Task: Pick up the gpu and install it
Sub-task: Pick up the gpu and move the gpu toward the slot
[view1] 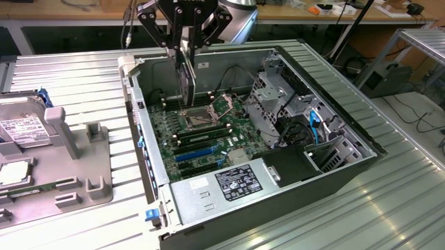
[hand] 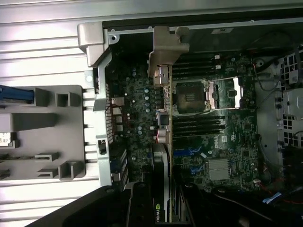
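While the gripper [view1: 187, 39] pinches the gpu [view1: 186, 78] by its upper edge, the card hangs upright over the open case [view1: 149, 156], its lower edge still high above the motherboard [view1: 163, 130]. The case wall stands on the exterior view's left and the drive cage [view1: 274, 96] on its right, with open room between. From the wrist view the card runs edge-on, its silver bracket [hand: 168, 45] close to the rear wall; whether they touch I cannot tell.

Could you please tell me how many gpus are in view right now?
1. The gpu hangs on edge in the gripper, above the motherboard inside the open case. Another could be hidden behind the drive cage.
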`<state>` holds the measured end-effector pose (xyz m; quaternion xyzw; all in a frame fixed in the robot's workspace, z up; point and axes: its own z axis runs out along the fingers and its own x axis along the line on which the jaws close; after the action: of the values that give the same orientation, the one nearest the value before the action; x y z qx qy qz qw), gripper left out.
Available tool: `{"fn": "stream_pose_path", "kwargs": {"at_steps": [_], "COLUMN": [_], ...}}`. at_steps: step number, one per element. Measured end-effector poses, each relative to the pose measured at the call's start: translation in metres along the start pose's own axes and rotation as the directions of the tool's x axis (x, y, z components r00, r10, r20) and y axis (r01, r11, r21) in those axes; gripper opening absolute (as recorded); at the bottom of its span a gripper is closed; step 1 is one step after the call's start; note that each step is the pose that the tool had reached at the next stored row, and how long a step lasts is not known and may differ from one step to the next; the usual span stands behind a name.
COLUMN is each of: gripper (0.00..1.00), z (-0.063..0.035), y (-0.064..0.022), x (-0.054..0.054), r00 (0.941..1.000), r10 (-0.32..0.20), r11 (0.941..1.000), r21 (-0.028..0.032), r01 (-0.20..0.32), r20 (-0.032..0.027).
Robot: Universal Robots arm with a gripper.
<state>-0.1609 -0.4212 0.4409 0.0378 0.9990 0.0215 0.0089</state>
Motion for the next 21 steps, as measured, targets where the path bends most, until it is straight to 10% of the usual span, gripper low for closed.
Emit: {"fn": "stream_pose_path", "kwargs": {"at_steps": [21], "gripper": [0.27], "z": [0.0006], "y": [0.0024], "x": [-0.032], "r00": [1.0000], "r10": [0.000], "r11": [1.0000], "r21": [0.0000], "r01": [0.000], "r20": [0.0000]}}
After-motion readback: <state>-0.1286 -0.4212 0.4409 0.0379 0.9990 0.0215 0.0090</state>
